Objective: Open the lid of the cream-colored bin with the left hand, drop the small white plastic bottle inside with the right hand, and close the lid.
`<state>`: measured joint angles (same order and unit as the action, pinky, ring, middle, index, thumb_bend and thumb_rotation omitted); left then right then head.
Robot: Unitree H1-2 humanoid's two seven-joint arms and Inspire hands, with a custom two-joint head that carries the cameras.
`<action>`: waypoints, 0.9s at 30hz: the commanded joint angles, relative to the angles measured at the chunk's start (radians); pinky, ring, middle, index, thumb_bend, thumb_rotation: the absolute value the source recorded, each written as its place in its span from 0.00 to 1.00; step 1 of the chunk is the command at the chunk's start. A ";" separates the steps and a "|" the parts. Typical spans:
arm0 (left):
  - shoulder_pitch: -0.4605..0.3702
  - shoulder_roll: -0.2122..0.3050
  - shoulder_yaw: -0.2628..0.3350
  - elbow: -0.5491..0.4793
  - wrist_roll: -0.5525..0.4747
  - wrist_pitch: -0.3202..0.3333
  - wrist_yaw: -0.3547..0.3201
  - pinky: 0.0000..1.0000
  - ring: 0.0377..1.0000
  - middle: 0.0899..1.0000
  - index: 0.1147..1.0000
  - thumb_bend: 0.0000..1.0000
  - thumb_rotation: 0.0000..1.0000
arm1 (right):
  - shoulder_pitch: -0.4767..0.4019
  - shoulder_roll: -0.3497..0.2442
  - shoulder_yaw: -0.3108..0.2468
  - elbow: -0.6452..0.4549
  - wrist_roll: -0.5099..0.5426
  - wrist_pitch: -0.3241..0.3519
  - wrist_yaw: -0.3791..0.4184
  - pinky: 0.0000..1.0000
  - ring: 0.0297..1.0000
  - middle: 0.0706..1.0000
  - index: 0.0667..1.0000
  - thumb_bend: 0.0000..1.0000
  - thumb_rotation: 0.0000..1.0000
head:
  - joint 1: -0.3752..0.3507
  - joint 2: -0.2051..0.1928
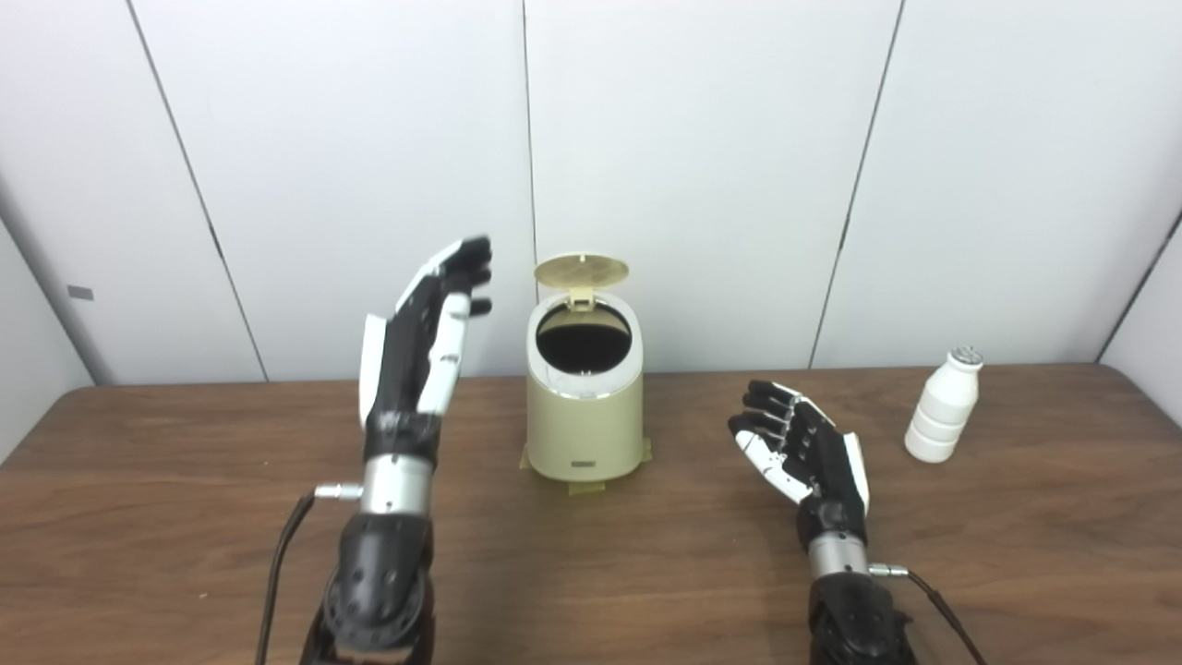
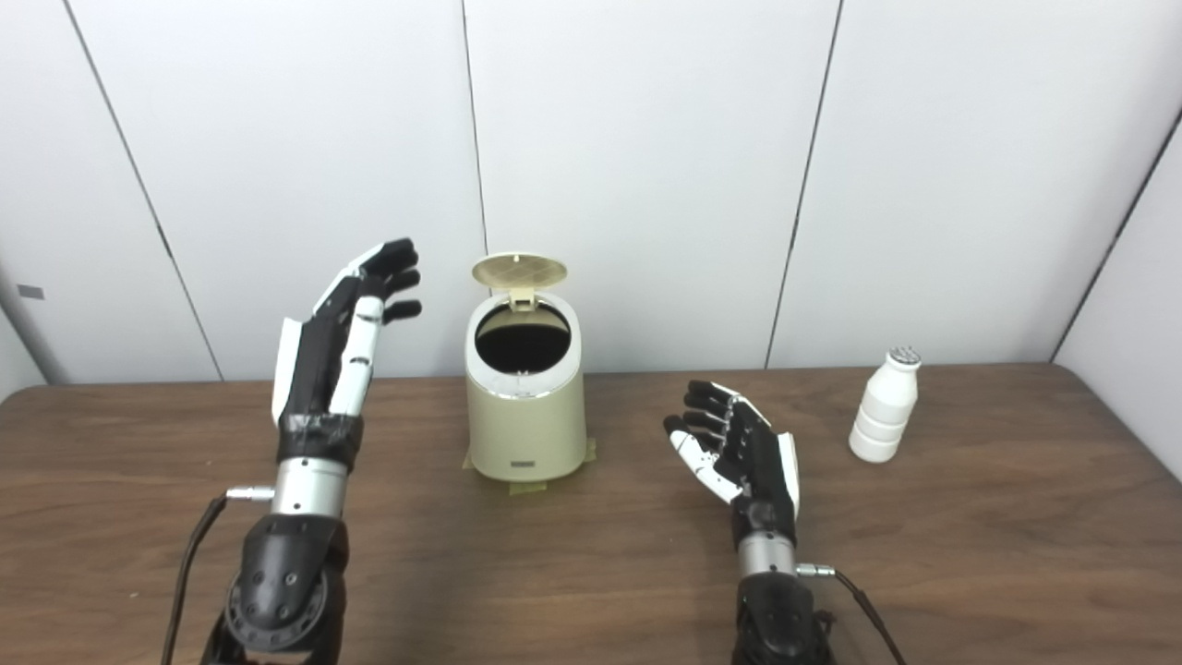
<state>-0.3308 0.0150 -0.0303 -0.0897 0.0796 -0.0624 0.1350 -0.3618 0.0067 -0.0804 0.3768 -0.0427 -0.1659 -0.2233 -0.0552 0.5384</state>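
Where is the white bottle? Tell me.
The small white plastic bottle stands upright on the table's far right, beyond the open right hand.

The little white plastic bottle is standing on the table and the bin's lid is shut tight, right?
Not quite. The small white plastic bottle does stand on the brown wooden table, but the round lid of the cream-colored bin is flipped up, not shut. The left eye view shows the dark opening underneath it.

The room is bright, with soft, even light from above. Small dark shadows sit right under things on the table point(image 1: 185, 480). Both pictures look a little fuzzy. The white wall point(image 1: 693, 139) has no glare.
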 commanded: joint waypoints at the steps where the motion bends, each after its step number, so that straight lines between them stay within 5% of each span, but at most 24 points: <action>1: -0.005 -0.001 0.007 -0.064 0.000 -0.049 -0.008 0.74 0.81 0.81 0.79 0.20 0.75 | 0.025 0.006 -0.003 0.016 0.007 -0.023 0.007 0.62 0.68 0.68 0.65 0.28 0.20 | 0.000 0.001; 10: 0.117 -0.021 0.044 -0.072 -0.016 -0.094 -0.004 0.76 0.81 0.81 0.79 0.22 0.78 | 0.023 -0.005 0.000 0.033 0.011 -0.053 0.018 0.63 0.68 0.68 0.66 0.27 0.22 | -0.001 -0.005; 21: 0.126 -0.017 0.073 0.023 -0.012 -0.157 -0.009 0.73 0.81 0.80 0.78 0.20 0.61 | 0.021 -0.015 0.012 -0.081 -0.051 -0.075 -0.006 0.60 0.67 0.67 0.65 0.26 0.26 | -0.006 -0.005; 27: 0.137 -0.015 0.068 0.055 -0.018 -0.165 -0.024 0.74 0.81 0.81 0.78 0.21 0.63 | -0.029 -0.061 0.000 -0.118 -0.065 -0.147 0.002 0.61 0.67 0.67 0.65 0.32 0.32 | -0.016 -0.010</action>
<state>-0.1684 0.0000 0.0410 -0.0292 0.0647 -0.1830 0.1157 -0.3275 -0.0282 -0.0677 0.3052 -0.1060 -0.2496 -0.2199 -0.0705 0.5277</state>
